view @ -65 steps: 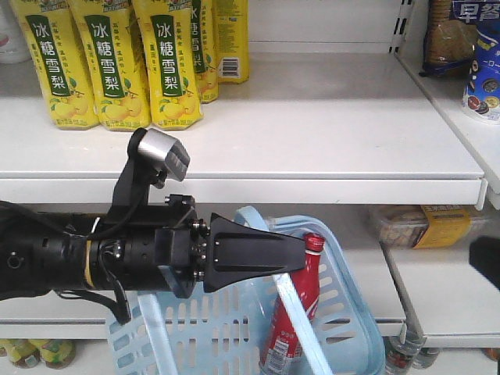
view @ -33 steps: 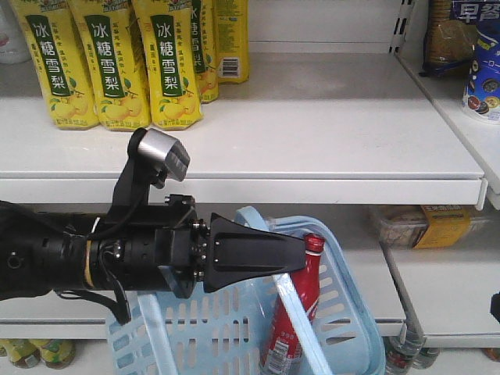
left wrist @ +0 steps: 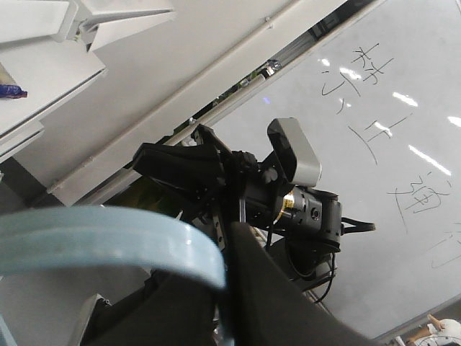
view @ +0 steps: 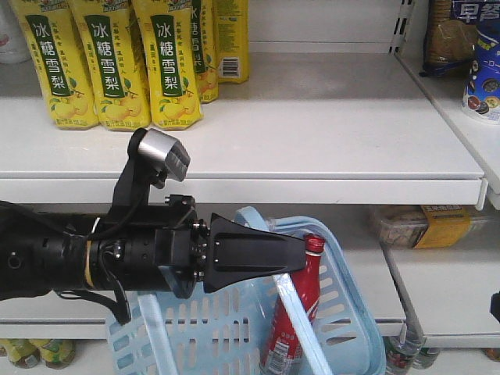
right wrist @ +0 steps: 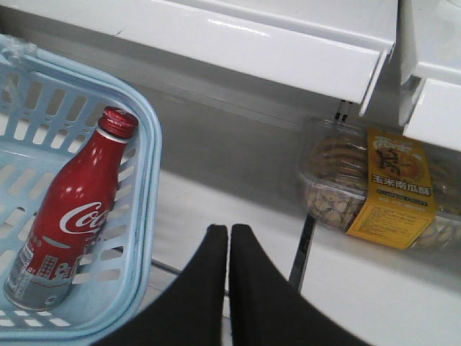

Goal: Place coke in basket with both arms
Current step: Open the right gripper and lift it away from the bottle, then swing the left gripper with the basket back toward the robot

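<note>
The left gripper (view: 293,262) is clamped on the handle (view: 293,312) of the basket (view: 355,328). Inside the basket the coke (view: 293,312) leans against the wall. Further right, the right gripper (right wrist: 228,234) has its fingers pressed together, holding nothing.

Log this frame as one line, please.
coke: leaning inside basket | left gripper: shut on basket handle | right gripper: shut, empty, outside basket
</note>
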Controlling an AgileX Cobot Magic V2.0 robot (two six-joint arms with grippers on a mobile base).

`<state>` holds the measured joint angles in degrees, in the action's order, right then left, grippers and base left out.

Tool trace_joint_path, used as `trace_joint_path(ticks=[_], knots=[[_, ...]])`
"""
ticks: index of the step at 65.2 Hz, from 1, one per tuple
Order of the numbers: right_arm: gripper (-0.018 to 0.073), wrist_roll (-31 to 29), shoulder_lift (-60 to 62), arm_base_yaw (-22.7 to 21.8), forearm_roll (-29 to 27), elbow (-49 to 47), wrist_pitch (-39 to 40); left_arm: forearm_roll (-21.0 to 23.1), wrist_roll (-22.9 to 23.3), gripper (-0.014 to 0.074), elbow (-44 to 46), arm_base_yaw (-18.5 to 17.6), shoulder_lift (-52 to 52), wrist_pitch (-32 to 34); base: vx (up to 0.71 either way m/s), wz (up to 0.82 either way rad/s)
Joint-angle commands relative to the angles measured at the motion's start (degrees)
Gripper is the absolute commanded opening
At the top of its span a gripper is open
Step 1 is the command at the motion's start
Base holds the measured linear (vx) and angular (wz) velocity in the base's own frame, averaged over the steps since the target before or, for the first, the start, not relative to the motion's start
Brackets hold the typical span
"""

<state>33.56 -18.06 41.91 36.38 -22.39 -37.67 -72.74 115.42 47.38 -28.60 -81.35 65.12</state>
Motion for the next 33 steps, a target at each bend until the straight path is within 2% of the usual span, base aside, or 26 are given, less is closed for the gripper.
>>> trace_joint_path(ticks=[1,6,9,19,33], knots=[[-0.0005,-0.2,-0.3,-0.1,2.4,-1.5,3.4,6.6,-1.0,-0.0006,2.3,-0.1,2.4,14.0,0.0,0.0],[-0.0005,-0.2,-0.3,-0.1,2.4,-1.5,3.4,6.6,-1.7,-0.0006,2.3,-0.1,2.1,12.9,0.0,0.0],[-0.0005,-0.2,-0.3,-0.1,2.4,-1.5,3.4,6.6,-4.1,-0.0006,2.3,-0.1,1.7,11.2,0.0,0.0],[-0.0005,-0.2,-0.3,-0.1,2.4,-1.5,3.4,5.3,-12.8,-0.0006,2.3,-0.1,1.1,1.5,0.0,0.0],[-0.0005,-0.2,-0.3,-0.1,2.4,-1.5,3.4,3.3,-20.2,-0.0006,2.3,-0.1,1.1,-12.3,0.0,0.0]])
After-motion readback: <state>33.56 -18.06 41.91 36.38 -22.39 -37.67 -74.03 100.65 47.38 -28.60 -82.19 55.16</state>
